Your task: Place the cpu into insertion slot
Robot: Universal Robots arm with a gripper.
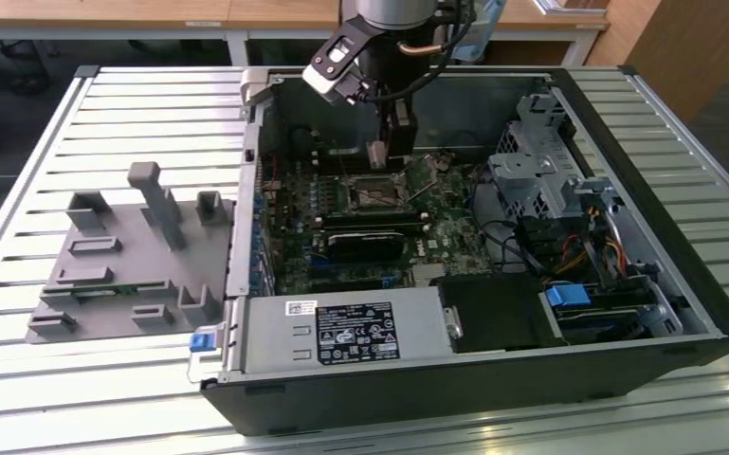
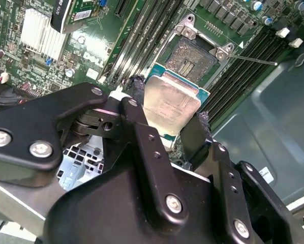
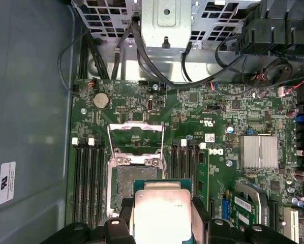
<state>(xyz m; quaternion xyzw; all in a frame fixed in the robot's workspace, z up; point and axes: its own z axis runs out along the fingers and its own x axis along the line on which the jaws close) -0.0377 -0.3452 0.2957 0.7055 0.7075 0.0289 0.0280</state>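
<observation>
In the exterior view you see the arm reach down into the open computer case (image 1: 491, 393), which lies on its side on a slatted table (image 1: 111, 114). The case holds a green motherboard (image 1: 446, 223), a power supply (image 1: 338, 332) and a drive cage (image 1: 535, 180). The gripper (image 1: 387, 156) hangs close to the insertion slot (image 1: 374, 194).

In the second wrist view your gripper (image 2: 170, 109) is clamped on the cpu (image 2: 171, 101), with black fingers (image 2: 134, 86) pressing two opposite edges. The chip is nearly square, only a little longer than it is wide. Its silvery face is turned to the camera, and its free edge points at the insertion slot (image 2: 195, 58), whose dark centre lies uncovered just beyond. You cannot tell whether the chip touches the frame.

In the first wrist view the cpu (image 3: 162, 213) sits between the fingers (image 3: 119, 226), its edges square with the insertion slot (image 3: 134, 183). It overlaps the slot's edge nearest the gripper. The load plate (image 3: 135, 134) stands open on the slot's other side.
</observation>
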